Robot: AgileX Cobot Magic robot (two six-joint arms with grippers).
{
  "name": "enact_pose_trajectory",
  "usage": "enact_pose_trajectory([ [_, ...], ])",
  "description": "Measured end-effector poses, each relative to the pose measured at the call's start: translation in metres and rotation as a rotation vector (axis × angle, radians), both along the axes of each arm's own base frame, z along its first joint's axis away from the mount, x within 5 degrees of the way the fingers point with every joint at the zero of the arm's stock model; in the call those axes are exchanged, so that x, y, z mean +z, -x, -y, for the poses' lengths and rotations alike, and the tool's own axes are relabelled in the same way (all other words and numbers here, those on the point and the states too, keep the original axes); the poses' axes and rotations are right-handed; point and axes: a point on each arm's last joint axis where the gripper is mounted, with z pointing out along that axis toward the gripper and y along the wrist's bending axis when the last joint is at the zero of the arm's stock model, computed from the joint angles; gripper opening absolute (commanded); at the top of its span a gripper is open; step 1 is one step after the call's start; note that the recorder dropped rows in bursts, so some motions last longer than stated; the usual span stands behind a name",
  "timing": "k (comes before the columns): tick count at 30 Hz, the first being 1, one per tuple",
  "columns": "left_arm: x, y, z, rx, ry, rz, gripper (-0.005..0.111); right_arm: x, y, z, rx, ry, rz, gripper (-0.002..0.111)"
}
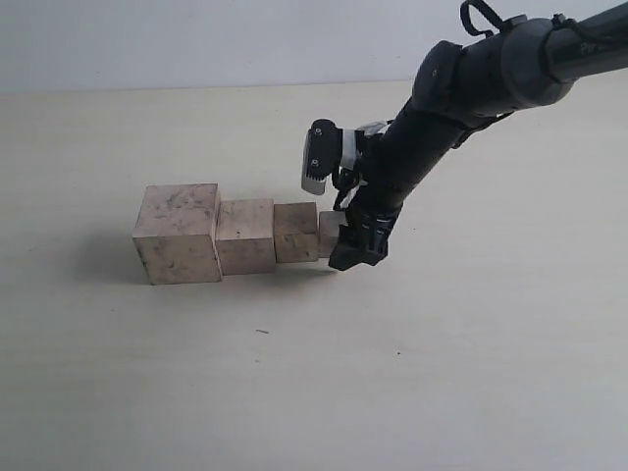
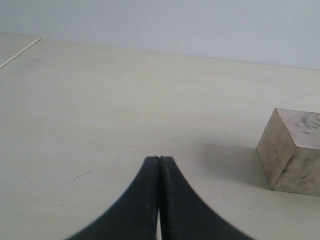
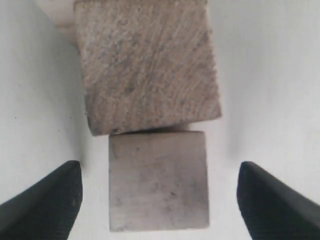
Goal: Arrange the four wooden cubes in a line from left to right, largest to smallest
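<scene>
- Now, one row on the counter (image 1: 294, 392), ext. view: largest cube (image 1: 179, 234) far left, then second cube (image 1: 245, 235), third cube (image 1: 295, 233), and smallest cube (image 1: 328, 234) at the right end.
- Neighbours look to be touching side to side. Sizes step down left to right, and the fronts aren't quite flush.
- R pincer (image 1: 355, 245) is down at the right end of the row, partly hiding the smallest cube.
- R wrist view: R pincer (image 3: 157, 172) released, jaws wide. The smallest cube (image 3: 158, 180) sits btwn them w/ bare counter showing on both sides, no contact.
- The third cube (image 3: 147, 65) butts against the smallest one, slightly skewed.
- L pincer (image 2: 159, 167) clenched, tips pressed together, holding nothing, well up over the counter.
- L wrist view also shows the largest cube (image 2: 295, 150) nearby, apart from the L pincer.
</scene>
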Motion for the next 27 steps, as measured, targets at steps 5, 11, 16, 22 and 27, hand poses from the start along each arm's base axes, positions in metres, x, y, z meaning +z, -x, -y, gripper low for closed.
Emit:
enact_pose_trajectory([
  [5, 0.0, 0.0, 0.0, 0.0, 0.0, 0.0, 0.0, 0.026, -0.003, 0.011, -0.017, 0.092, 0.09, 0.076],
  [11, 0.0, 0.0, 0.0, 0.0, 0.0, 0.0, 0.0, 0.028, -0.01, 0.019, -0.083, 0.169, 0.153, 0.071],
  [16, 0.0, 0.0, 0.0, 0.0, 0.0, 0.0, 0.0, 0.024, -0.013, 0.017, -0.105, 0.149, 0.167, 0.071],
  [22, 0.0, 0.0, 0.0, 0.0, 0.0, 0.0, 0.0, 0.009, -0.014, 0.016, -0.113, 0.159, 0.151, 0.068],
  [27, 0.0, 0.0, 0.0, 0.0, 0.0, 0.0, 0.0, 0.01, -0.015, 0.013, -0.149, 0.125, 0.149, 0.068],
])
